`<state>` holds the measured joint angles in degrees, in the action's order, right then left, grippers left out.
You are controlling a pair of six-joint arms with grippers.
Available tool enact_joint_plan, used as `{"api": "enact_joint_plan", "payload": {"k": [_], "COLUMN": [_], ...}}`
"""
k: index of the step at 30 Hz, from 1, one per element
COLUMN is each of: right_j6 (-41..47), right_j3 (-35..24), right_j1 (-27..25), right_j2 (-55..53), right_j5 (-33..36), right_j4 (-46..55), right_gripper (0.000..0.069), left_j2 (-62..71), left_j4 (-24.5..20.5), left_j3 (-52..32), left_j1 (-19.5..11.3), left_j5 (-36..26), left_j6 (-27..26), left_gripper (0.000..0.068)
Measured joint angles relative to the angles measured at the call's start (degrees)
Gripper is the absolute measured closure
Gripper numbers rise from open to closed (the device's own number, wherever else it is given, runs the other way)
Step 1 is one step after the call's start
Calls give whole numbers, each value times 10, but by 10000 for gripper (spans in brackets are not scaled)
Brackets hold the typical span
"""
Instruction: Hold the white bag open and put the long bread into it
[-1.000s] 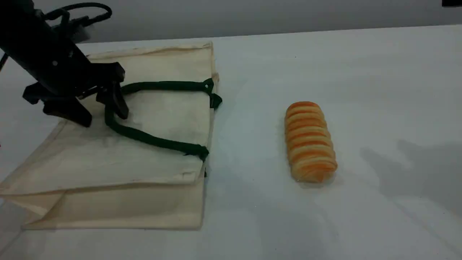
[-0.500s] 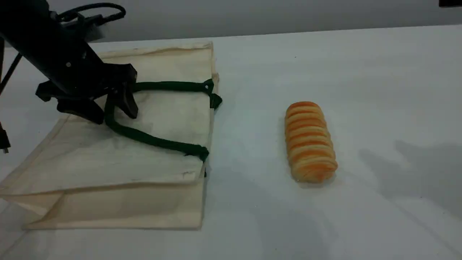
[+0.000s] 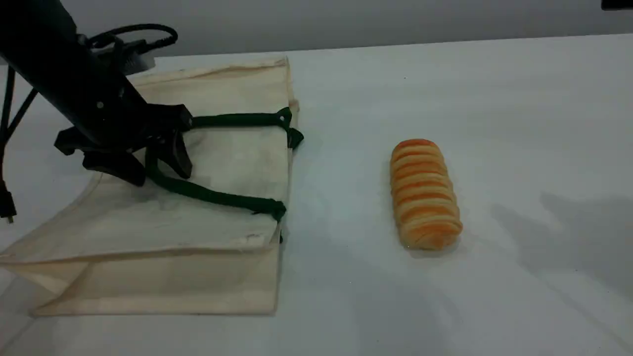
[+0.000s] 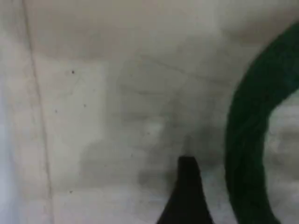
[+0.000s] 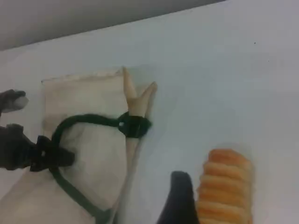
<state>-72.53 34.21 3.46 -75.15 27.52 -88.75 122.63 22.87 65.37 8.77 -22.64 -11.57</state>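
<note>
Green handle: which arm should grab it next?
Left. The left gripper hangs open at the green handle on the white bag; the right fingertip is beside the long bread.

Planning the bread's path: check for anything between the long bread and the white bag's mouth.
Nothing visible lies on the table between the long bread and the white bag. But the bag lies flat, its mouth closed, green handle across it.
</note>
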Motion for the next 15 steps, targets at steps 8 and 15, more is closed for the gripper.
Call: {"api": "enact_joint_plan", "payload": {"k": [8,15], "right_j6": [0,0], "right_j3": [0,0], "right_j1": [0,0], "right_j2": [0,-1], "right_j5": [1,0], "right_j4": [1,2], "right_gripper": [158,158], "left_j2": [0,-11], "left_j4": [-2,3], "left_j3": [0,13], "left_j1": [0,0], "left_j5": [10,39], "left_j6": [0,16], "left_gripper": [356,602]}}
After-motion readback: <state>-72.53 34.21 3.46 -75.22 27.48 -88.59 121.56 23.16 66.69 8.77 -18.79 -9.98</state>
